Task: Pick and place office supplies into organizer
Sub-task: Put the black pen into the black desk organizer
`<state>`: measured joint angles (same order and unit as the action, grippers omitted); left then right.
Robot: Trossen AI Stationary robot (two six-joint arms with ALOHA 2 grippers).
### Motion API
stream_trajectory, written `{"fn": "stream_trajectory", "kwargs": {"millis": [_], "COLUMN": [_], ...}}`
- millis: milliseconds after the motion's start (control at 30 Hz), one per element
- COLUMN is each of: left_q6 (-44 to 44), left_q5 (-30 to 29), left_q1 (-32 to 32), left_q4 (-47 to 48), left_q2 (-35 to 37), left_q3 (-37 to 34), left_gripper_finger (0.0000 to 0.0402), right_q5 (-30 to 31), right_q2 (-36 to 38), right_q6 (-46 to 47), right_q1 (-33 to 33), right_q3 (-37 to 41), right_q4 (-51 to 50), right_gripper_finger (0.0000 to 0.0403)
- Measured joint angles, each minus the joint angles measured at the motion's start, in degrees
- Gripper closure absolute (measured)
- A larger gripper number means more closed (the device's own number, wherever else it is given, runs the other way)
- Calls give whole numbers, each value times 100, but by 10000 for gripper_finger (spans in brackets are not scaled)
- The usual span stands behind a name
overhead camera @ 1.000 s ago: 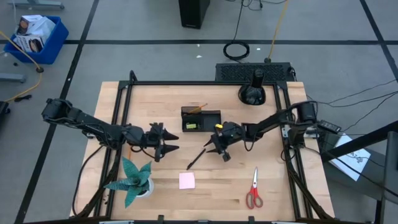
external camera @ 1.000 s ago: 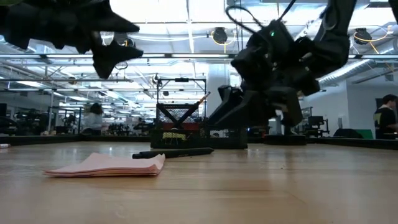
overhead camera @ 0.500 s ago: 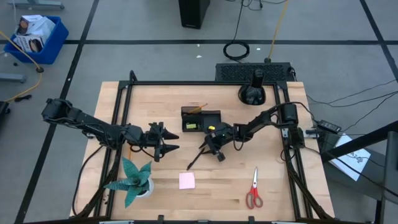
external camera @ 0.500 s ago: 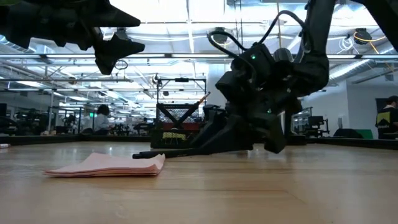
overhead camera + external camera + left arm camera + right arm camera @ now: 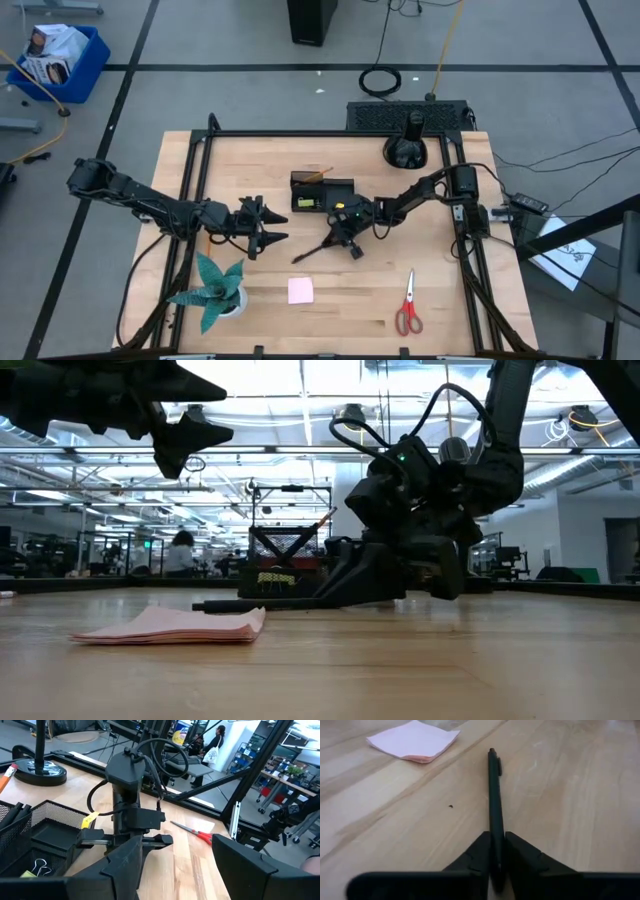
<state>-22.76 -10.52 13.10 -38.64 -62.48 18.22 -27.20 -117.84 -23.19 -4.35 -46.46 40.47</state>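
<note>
A black pen (image 5: 312, 253) lies on the wood near the table's middle, in front of the black mesh organizer (image 5: 322, 192). My right gripper (image 5: 340, 243) is down at the pen's right end and shut on it. The right wrist view shows the pen (image 5: 492, 785) running away from the gripper (image 5: 495, 837) toward the pink sticky-note pad (image 5: 415, 741). My left gripper (image 5: 270, 232) hovers open above the table, left of the pen. Its own view (image 5: 182, 865) looks at the right arm. Red-handled scissors (image 5: 408, 305) lie flat near the table's right near corner. My right gripper pinches the pen between its two fingers (image 5: 480, 847) at the end nearest the organizer (image 5: 494, 827). The fingers come in low from the table's right and lie along the pen. The pen stays about level, with its free end (image 5: 200, 606) on the table.
The pink pad (image 5: 300, 290) lies flat toward the near edge and a teal spiky plant (image 5: 215, 290) stands at the near left. A round black domed object (image 5: 405, 150) sits at the far right. An orange pencil (image 5: 318, 173) sticks out of the organizer. A binder clip (image 5: 37, 866) lies inside it.
My right gripper has moved down, onto the pen's right end. The pen has turned about on the table: it lay steeply slanted and now lies flatter, with its free end swung toward the left edge.
</note>
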Motion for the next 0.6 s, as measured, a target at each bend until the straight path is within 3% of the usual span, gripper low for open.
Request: {"fn": "stream_trajectory", "kwargs": {"millis": [100, 600], "left_q6": [2, -325], "left_q5": [0, -12], "left_q1": [0, 0], "left_q4": [-13, -246], "left_q2": [0, -2], "left_q3": [-1, 0], "left_gripper_finger": [158, 158], "right_q5": [-3, 18], "right_q2": [0, -31], "right_q6": [256, 1208], "right_q1": [1, 287], "right_q3": [2, 33], "right_q4": [21, 738], "right_gripper_finger": [381, 378]}}
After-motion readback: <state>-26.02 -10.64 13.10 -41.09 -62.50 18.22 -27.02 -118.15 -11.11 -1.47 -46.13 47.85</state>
